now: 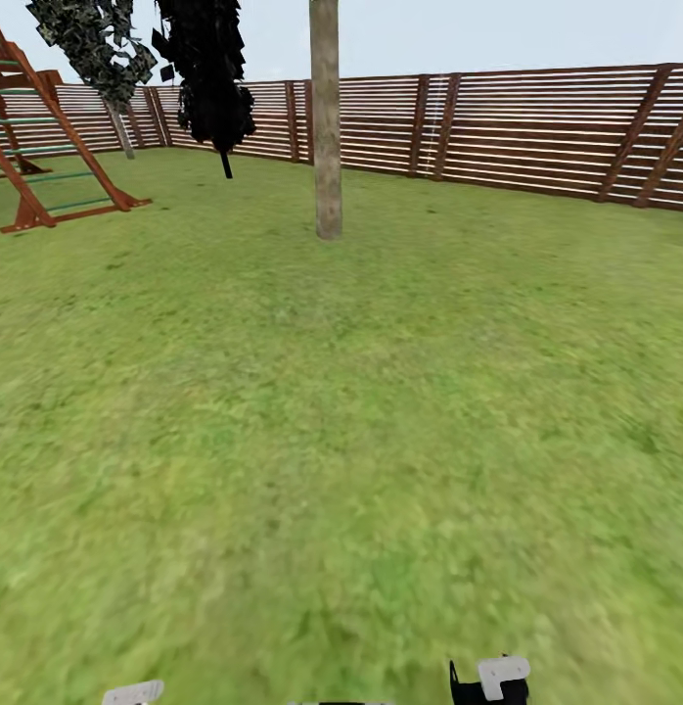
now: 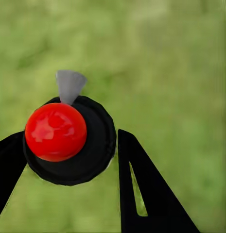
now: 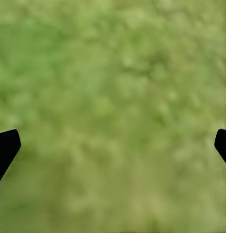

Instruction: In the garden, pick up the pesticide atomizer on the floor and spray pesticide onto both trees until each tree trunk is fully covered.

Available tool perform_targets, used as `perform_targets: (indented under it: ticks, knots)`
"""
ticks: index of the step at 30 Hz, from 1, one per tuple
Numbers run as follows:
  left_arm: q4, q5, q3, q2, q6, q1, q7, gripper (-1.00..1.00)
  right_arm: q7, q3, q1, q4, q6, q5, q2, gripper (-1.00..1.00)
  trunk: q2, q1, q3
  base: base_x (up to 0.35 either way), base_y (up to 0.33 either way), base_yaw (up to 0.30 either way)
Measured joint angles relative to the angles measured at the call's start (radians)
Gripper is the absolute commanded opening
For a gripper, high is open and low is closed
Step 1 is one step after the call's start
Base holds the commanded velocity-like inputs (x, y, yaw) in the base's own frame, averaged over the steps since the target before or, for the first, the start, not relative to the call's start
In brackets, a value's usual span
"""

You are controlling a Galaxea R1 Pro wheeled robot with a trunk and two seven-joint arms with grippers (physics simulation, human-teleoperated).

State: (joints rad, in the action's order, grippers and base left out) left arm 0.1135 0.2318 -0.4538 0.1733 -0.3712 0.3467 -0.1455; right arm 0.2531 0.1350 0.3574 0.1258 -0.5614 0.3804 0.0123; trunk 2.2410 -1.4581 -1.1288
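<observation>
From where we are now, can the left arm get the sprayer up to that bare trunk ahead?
Probably not yet. The left tool is shut on the sprayer, but the trunk stands well off across open grass. Nothing blocks the way; drive closer first.

Left gripper (image 2: pixel 69 184): matte black wedge fingers, one with a narrow slot cut through. Right gripper (image 3: pixel 113 150): black tips. Head view: pale grey brackets on black arm ends.

A wide green lawn (image 1: pixel 361 431) carries a bare grey-brown tree trunk (image 1: pixel 327 127), a thin black-leaved tree (image 1: pixel 209 78), a red-brown wooden climbing frame (image 1: pixel 48 147) and the slatted fence (image 1: pixel 537 132).
</observation>
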Motion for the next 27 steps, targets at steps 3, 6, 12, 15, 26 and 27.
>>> perform_targets:
  ticks: [3,6,12,15,26,27]
  knots:
    - [0.0,0.0,0.0,0.0,0.0,0.0,0.0,-1.0,0.0,0.0,0.0,0.0,0.0,0.0,0.0,1.0,0.0,0.0,0.005,0.341,0.0,0.0]
    - [0.0,0.0,0.0,0.0,0.0,0.0,0.0,-1.0,0.0,0.0,0.0,0.0,0.0,0.0,0.0,1.0,0.0,0.0,0.009,0.341,0.0,0.0]
    - [0.0,0.0,0.0,0.0,0.0,0.0,0.0,-1.0,0.0,0.0,0.0,0.0,0.0,0.0,0.0,1.0,0.0,0.0,0.019,0.341,0.0,0.0]
    - [0.0,0.0,0.0,0.0,0.0,0.0,0.001,-1.0,0.0,0.0,0.0,0.0,0.0,0.0,0.0,1.0,0.0,0.0,0.023,0.341,0.0,0.0]
    - [0.0,0.0,0.0,0.0,0.0,0.0,0.0,-1.0,0.0,0.0,0.0,0.0,0.0,0.0,0.0,1.0,0.0,0.0,0.04,0.34,0.0,0.0]
    - [0.0,0.0,0.0,0.0,0.0,0.0,0.0,-1.0,0.0,0.0,0.0,0.0,0.0,0.0,0.0,1.0,0.0,0.0,0.042,0.34,0.0,0.0]
